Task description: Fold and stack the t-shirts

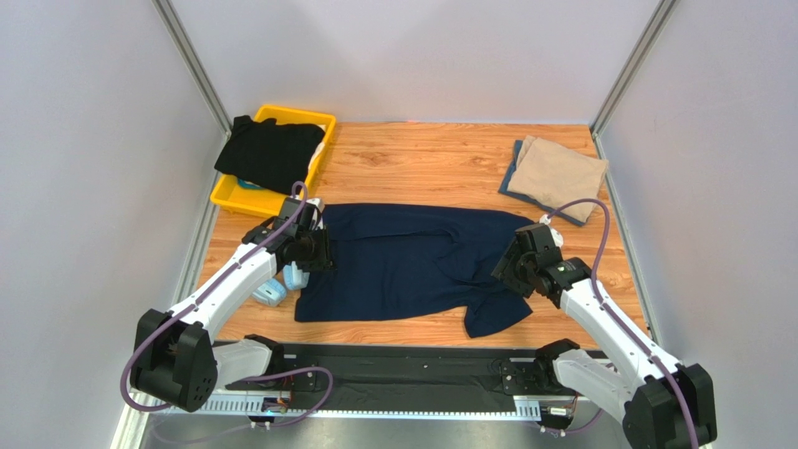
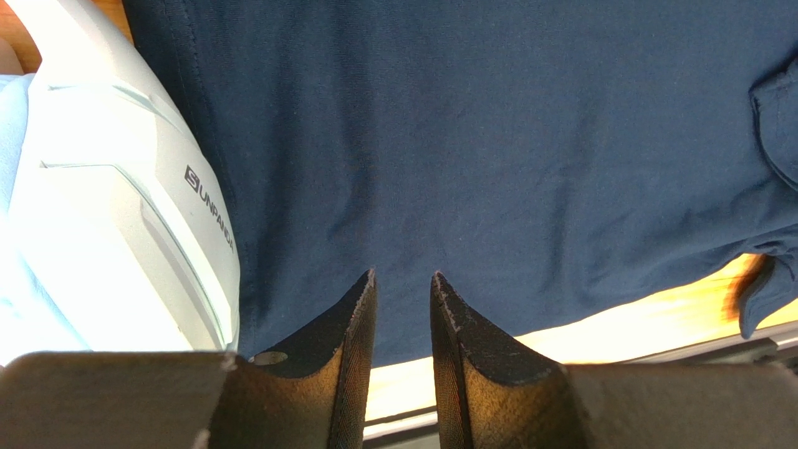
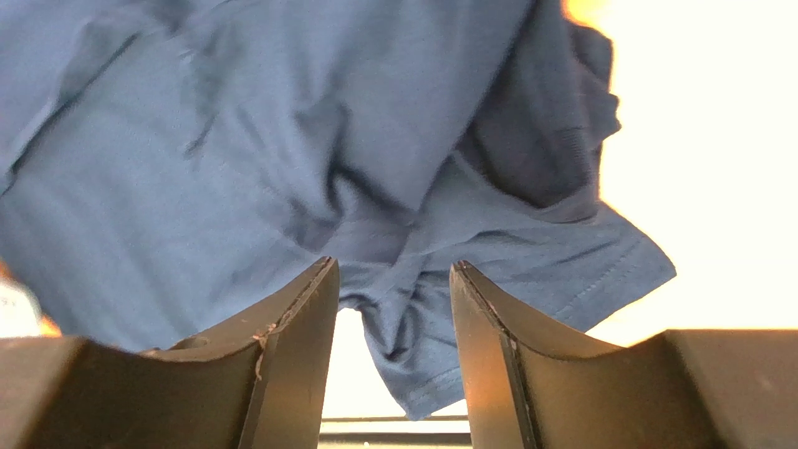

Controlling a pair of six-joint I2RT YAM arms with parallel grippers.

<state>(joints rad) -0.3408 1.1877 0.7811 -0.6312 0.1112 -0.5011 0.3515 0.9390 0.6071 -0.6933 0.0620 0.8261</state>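
So, 1 tan shirt [image 1: 560, 173] lies folded beyond your right pincer [image 3: 393, 264]; the navy shirt [image 1: 412, 262] lies spread beneath it and your left pincer [image 2: 403, 276], both released; black shirt [image 1: 272, 150] waits.

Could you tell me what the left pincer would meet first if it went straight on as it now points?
Most likely the navy t-shirt, spread right ahead of the left pincer; how far off is unclear.
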